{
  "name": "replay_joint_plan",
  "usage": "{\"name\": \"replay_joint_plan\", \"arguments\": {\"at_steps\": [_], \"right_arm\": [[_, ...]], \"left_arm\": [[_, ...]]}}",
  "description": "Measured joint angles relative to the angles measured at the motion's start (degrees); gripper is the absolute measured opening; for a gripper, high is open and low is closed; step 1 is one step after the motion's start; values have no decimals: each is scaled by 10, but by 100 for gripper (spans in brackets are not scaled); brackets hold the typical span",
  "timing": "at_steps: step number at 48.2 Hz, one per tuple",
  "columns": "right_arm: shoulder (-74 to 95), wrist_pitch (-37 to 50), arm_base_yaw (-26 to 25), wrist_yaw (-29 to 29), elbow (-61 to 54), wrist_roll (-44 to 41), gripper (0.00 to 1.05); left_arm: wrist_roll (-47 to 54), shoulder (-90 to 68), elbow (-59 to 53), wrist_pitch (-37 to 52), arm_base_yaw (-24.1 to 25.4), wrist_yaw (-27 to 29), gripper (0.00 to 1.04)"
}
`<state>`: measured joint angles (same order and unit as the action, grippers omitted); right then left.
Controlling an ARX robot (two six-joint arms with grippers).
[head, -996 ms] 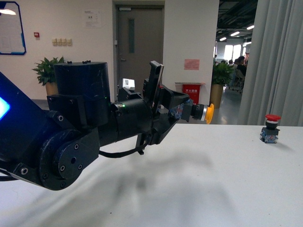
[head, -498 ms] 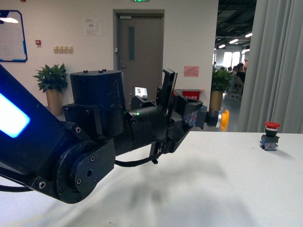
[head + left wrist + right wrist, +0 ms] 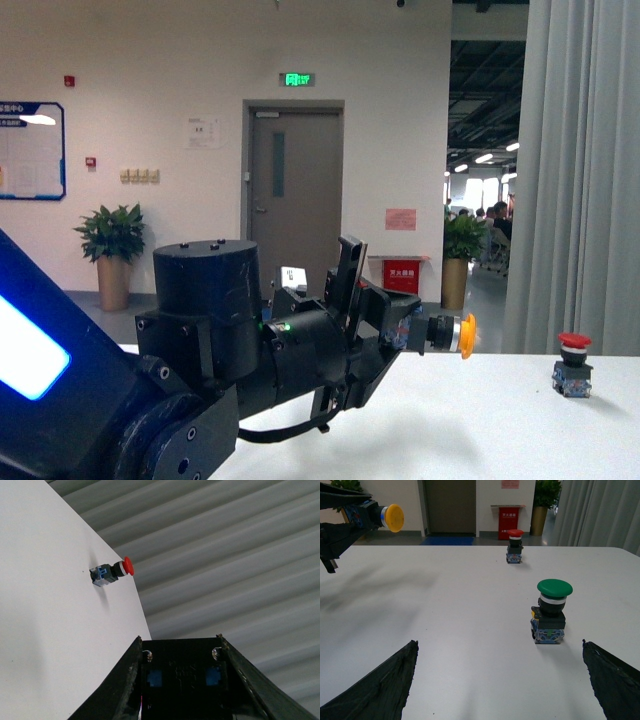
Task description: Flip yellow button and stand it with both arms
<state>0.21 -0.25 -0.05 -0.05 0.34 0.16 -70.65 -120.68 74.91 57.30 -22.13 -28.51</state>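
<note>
The left arm point(image 3: 215, 345) reaches from the near left side across the front view, with a small green light on its wrist. Its jaws are closed on the yellow button point(image 3: 445, 334), and they grip it at the bluish block. The button is in the air, above the white counter point(image 3: 480, 430) and not touching it. It lies sideways: the yellow cap points to the robot's right, and the black body and white collar are between the cap and the jaws.

In the right wrist view the same yellow button point(image 3: 389, 517) shows at the far left corner, held over the counter point(image 3: 470, 610).

The jaws of the right arm are open. Its two dark fingers point(image 3: 377, 685) stand wide apart at the near edge of that view, with only bare counter between them.

A green button point(image 3: 551, 611) stands upright on the counter, near the right arm. A red button point(image 3: 515, 545) stands upright further away, near the far edge of the counter. In the front view this red button point(image 3: 572, 365) is to the right of the yellow cap and well apart from it, in front of a grey curtain point(image 3: 585, 180).

The left wrist view shows the red button point(image 3: 112, 572) too. There is also a black part with blue spots between the left fingers point(image 3: 125, 685), but I cannot tell exactly what it is.
</note>
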Motion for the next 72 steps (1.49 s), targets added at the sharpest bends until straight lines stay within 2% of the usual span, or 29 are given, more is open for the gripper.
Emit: {"name": "replay_joint_plan", "arguments": {"at_steps": [13,18,23,27,49,72], "right_arm": [[2,-3,0,3,0,5,97],[57,-19,-4,10,18,103,97],[176,57,-3,-9,42,249,97],[269,119,10,-21,71,322,97],[579,283,53,-65,189,498,97],[701,321,98,-66,292,649,97]], "left_arm": [[0,0,0,0,0,0,36],[0,0,0,0,0,0,36],[0,0,0,0,0,0,36],[0,0,0,0,0,0,36],[0,0,0,0,0,0,36],[0,0,0,0,0,0,36]]}}
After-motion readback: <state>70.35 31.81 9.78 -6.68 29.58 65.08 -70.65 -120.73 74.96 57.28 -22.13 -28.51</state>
